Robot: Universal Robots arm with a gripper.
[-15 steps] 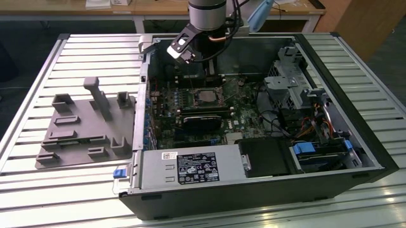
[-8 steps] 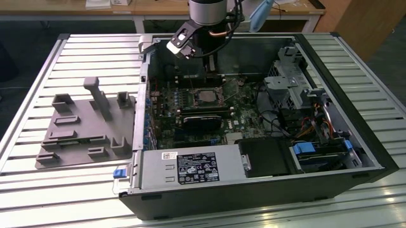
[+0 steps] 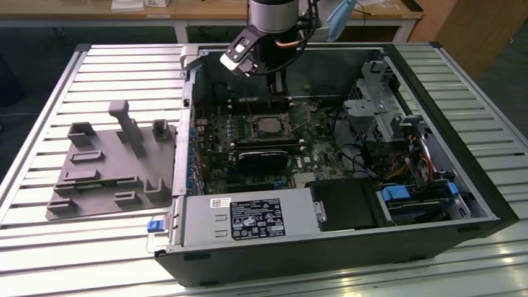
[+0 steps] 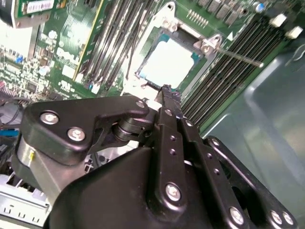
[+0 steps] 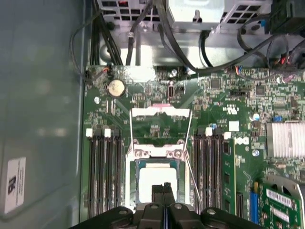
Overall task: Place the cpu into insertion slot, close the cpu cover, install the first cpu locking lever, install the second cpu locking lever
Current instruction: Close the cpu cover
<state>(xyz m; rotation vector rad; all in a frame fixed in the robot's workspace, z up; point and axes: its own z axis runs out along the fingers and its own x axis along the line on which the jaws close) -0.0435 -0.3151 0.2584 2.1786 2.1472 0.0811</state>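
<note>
Gripper (image 5: 164,187): fingers clenched together, nothing between them, tip hovering just over near edge of insertion slot (image 5: 157,152).
Cpu (image 5: 153,177): seated in slot, pale top up. Placing judged done.
Cpu cover (image 5: 160,112): hinged up at slot's far side, not closed.
Locking lever (image 4: 238,57): thin rod standing free beside slot. Both levers judged unlatched.
Memory slots (image 5: 102,176): flank slot.
Motherboard (image 5: 224,100): carries slot.
Computer case (image 3: 330,253): holds board, drives, cabling.
</note>
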